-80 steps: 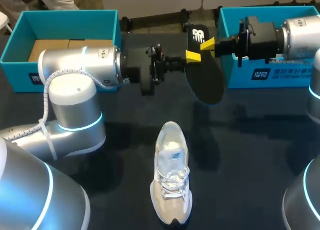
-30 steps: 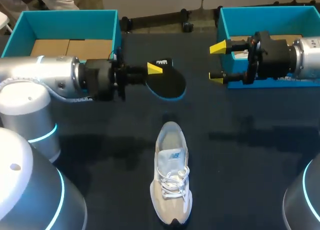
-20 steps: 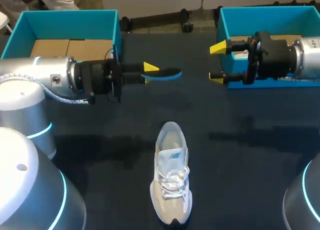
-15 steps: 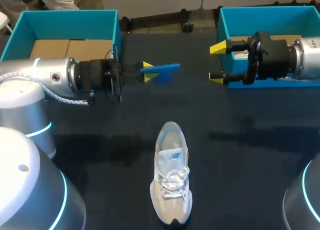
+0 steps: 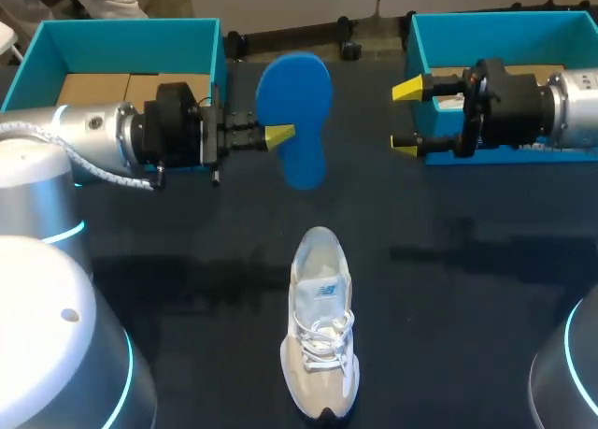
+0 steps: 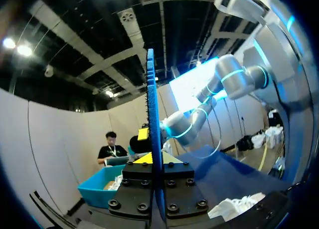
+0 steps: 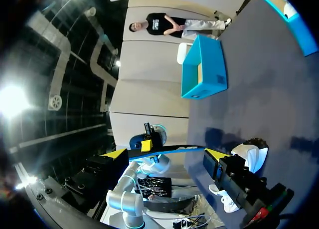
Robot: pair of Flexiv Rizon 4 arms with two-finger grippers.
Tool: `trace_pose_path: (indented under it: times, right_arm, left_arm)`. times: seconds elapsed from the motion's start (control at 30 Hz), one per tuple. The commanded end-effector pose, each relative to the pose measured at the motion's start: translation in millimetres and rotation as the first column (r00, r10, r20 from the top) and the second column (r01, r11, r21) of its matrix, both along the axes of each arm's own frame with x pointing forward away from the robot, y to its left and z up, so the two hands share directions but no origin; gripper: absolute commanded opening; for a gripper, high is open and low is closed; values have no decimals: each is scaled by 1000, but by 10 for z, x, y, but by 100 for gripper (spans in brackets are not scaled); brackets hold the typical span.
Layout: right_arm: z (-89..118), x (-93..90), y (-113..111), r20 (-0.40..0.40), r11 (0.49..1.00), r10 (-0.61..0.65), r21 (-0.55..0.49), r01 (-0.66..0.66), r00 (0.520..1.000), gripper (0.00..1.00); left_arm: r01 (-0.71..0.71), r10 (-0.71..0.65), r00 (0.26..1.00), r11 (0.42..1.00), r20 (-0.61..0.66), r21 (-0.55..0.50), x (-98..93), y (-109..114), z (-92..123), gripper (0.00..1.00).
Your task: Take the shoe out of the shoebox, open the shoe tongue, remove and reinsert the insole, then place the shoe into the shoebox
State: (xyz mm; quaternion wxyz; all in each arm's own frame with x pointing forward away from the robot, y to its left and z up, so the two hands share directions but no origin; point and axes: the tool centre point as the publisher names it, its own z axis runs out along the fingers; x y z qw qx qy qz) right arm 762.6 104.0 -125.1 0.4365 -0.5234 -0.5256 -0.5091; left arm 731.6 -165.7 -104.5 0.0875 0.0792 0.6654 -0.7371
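The insole [image 5: 295, 119] hangs above the table with its blue underside towards the head view, and my left gripper [image 5: 278, 135] is shut on its edge. In the left wrist view the insole [image 6: 151, 109] stands edge-on between the fingers. A white and beige shoe [image 5: 320, 324] lies on the dark table in front, toe towards me, apart from both grippers. My right gripper [image 5: 405, 118] stands open and holds nothing, just before the right teal shoebox [image 5: 439, 149]. From the right wrist, the insole [image 7: 172, 150] is ahead of the open fingers and the shoe [image 7: 248, 155] is beside one.
The left teal shoebox [image 5: 35, 53] with cardboard inside sits at the back left, behind my left arm. The right one is at the back right, under my right arm. Dark table surface surrounds the shoe.
My left gripper has rolled and drawn back to the left, turning the insole from black face up, through edge-on, to blue side showing. The right arm has kept still over the last second.
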Motion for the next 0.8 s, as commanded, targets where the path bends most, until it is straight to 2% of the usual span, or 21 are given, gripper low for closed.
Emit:
trace_pose_path:
  times: [0.03,0.07,0.1,0.2,0.43,0.5,0.8]
  right_arm:
    - [-6,6,15,0,1000,0,-1,0,1000,100]
    - [-6,6,15,0,1000,0,-1,0,1000,100]
    - [-6,6,15,0,1000,0,-1,0,1000,100]
    - [-6,6,15,0,1000,0,-1,0,1000,100]
    - [-6,6,15,0,1000,0,-1,0,1000,100]
    - [-6,6,15,0,1000,0,-1,0,1000,100]
    - [-6,6,15,0,1000,0,-1,0,1000,100]
  left_arm:
    - [68,-50,892,997,-449,23,-70,105,97,0]
    - [70,-52,886,997,-460,23,-70,105,100,0]
    - [81,-57,848,996,-526,23,-68,104,112,0]
    - [105,-64,780,994,-622,30,-66,98,111,0]
    - [132,-46,580,991,-813,38,-43,69,-7,0]
    - [134,-44,503,991,-863,28,-27,47,-70,0]
    - [124,-45,378,992,-925,2,-2,15,-184,0]
